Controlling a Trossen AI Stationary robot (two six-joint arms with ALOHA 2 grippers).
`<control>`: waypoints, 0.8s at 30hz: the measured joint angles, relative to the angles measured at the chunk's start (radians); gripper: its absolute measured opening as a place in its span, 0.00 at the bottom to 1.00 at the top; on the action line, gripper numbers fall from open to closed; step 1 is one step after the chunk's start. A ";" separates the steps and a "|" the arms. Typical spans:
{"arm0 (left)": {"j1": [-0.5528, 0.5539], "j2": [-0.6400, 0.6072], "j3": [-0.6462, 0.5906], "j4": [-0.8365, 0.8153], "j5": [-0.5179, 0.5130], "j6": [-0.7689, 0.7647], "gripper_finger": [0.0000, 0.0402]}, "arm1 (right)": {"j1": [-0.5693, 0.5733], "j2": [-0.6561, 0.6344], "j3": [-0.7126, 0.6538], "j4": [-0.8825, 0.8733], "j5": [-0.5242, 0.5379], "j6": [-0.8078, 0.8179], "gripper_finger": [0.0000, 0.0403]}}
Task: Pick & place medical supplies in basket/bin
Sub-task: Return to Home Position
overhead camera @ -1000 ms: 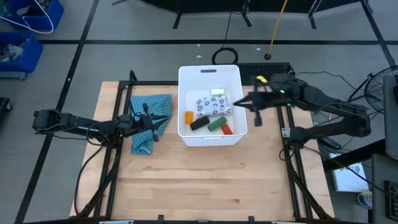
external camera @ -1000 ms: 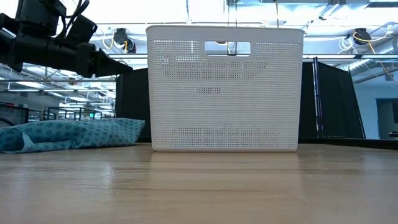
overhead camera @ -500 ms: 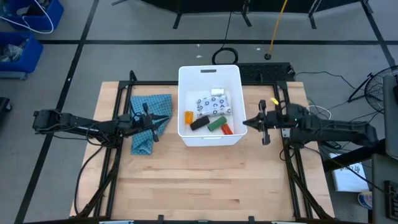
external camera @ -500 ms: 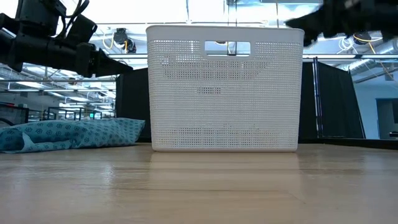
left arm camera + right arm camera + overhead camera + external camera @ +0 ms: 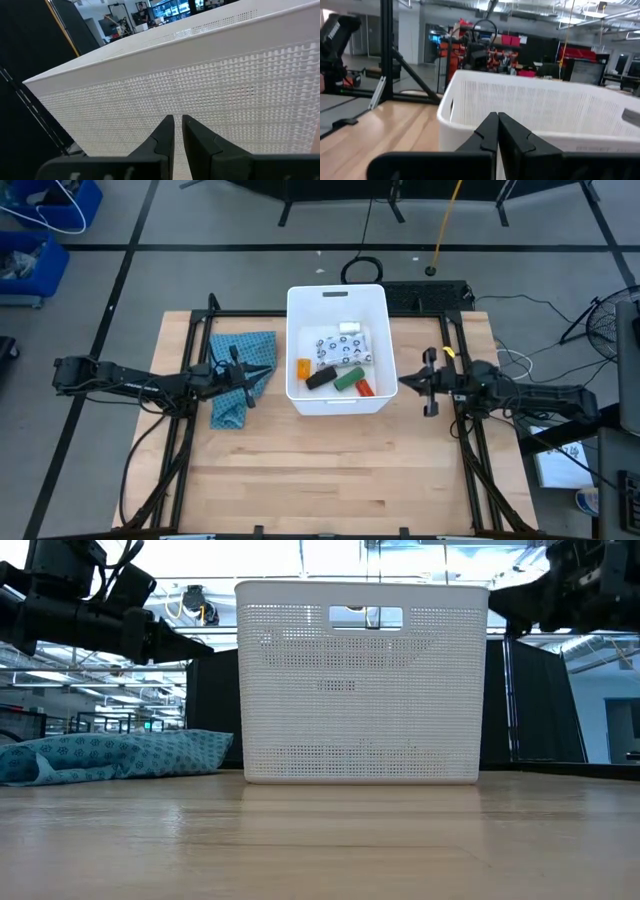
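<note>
White mesh bin (image 5: 337, 292) on my table (image 5: 330, 470), holding dotted packet (image 5: 340, 348), orange bottle (image 5: 303, 367), black bar (image 5: 320, 378), green block (image 5: 348, 380), red bottle (image 5: 364, 388), left jaws and right jaws flanking it, the left slightly open, the right closed, both empty.

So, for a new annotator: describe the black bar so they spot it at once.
In the high view, find the white bin at the centre. At its lower end the black oblong bar lies tilted between the small orange bottle and the green block. It is the only black item inside.
</note>
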 joint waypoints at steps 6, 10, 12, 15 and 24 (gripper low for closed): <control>0.000 0.000 0.000 0.000 0.000 -0.017 0.10 | 0.000 -0.005 -0.039 -0.004 0.000 -0.013 0.00; 0.000 0.000 0.000 0.001 0.000 -0.015 0.10 | 0.000 -0.005 -0.052 0.008 -0.001 -0.043 0.00; 0.000 0.000 0.000 0.021 0.001 -0.017 0.10 | -0.001 -0.005 -0.057 0.039 -0.025 -0.050 0.00; 0.000 0.000 0.000 0.082 0.027 -0.020 0.10 | 0.000 -0.005 -0.057 0.107 -0.105 -0.048 0.00; 0.001 0.000 0.000 0.069 0.105 -0.077 0.10 | 0.000 -0.005 -0.057 0.153 -0.174 0.005 0.00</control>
